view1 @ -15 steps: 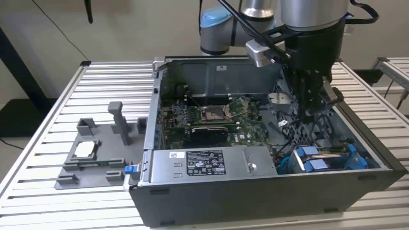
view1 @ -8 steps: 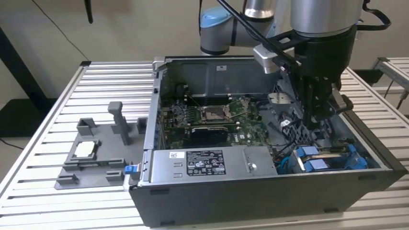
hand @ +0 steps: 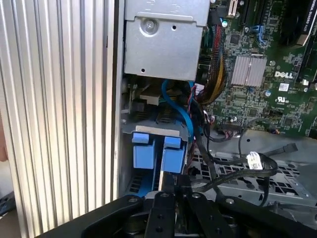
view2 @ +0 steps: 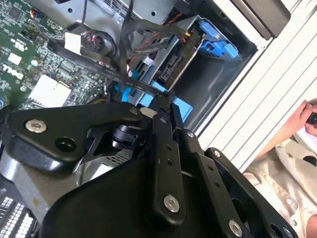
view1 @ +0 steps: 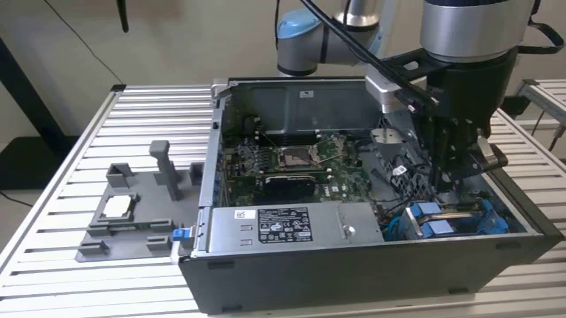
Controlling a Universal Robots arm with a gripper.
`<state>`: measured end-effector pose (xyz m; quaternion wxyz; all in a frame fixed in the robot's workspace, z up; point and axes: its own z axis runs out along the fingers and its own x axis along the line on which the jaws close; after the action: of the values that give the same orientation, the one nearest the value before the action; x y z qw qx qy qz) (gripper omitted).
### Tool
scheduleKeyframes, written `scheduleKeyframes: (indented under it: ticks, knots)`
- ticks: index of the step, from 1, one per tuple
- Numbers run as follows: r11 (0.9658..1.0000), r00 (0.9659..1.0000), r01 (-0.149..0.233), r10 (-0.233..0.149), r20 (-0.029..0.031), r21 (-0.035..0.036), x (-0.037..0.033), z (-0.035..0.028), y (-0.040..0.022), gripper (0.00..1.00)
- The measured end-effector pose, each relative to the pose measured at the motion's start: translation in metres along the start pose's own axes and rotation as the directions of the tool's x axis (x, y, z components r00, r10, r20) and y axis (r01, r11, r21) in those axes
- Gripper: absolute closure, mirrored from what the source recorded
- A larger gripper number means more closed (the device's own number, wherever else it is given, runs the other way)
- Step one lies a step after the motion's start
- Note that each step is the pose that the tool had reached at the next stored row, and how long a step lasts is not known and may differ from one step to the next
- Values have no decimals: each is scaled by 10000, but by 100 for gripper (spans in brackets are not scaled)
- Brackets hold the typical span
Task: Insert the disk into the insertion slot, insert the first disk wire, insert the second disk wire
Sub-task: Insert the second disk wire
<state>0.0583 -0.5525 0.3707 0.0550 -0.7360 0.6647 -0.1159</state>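
Blue plastic tabs mark the insertion slot [view1: 451, 220], a dark metal bay in the near corner of the open computer case [view1: 372, 265] on the exterior view's right; the same blue tabs appear in the first wrist view [hand: 158, 153] and in the second wrist view [view2: 208, 47]. The disk [view2: 171, 64] sits inside that bay, its connector edge facing out into the case. The gripper [view1: 455, 169] hangs low inside the case just above the bay, fingers [view2: 166, 106] drawn together (no gap visible between the tips in the second wrist view), pinched on a thin black wire [view2: 124, 79] that runs off across the case interior. A blue cable [hand: 181, 111] curves from under the silver power supply box [hand: 163, 39] toward the bay, among a bundle of black and coloured leads. The green motherboard [view1: 292, 162] lies in the middle of the case floor. The case rests on a slatted aluminium table [view1: 106, 285]; on the table's side at the exterior view's left stands a light grey plastic fixture [view1: 132, 212] with upright posts. A person's hand [view2: 304, 116] shows beyond the table edge in the second wrist view.
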Motion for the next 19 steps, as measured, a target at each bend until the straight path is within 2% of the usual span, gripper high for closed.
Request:
scheduleKeyframes:
  ticks: [2, 4, 5, 6, 7, 8, 9, 10, 11, 14, 16, 19]
  knots:
    - [10000, 10000, 1, -1, 14, -55, 51, 12, -15, 84]
    - [10000, 10000, -2, 3, 39, -77, 80, 23, -27, 84]
    - [10000, 9999, -21, 22, 98, -72, 84, 27, -29, 84]
    - [10000, 9997, -62, 64, 235, -60, 87, 30, -28, 84]
    - [9999, 9991, -112, 113, 412, -46, 89, 33, -28, 84]
    - [9999, 9983, -151, 153, 560, -34, 93, 35, -28, 84]
    - [9999, 9980, -164, 166, 610, -37, 102, 37, -32, 84]
    - [9998, 9978, -158, 167, 634, -148, 120, 45, -52, 84]
    - [9988, 9976, -136, 167, 671, -464, 150, 64, -111, 84]
    - [9974, 9974, -117, 167, 700, -713, 175, 81, -173, 84]
    - [9966, 9971, -112, 173, 735, -819, 190, 92, -208, 84]
    - [9966, 9971, -115, 176, 742, -820, 191, 93, -209, 84]
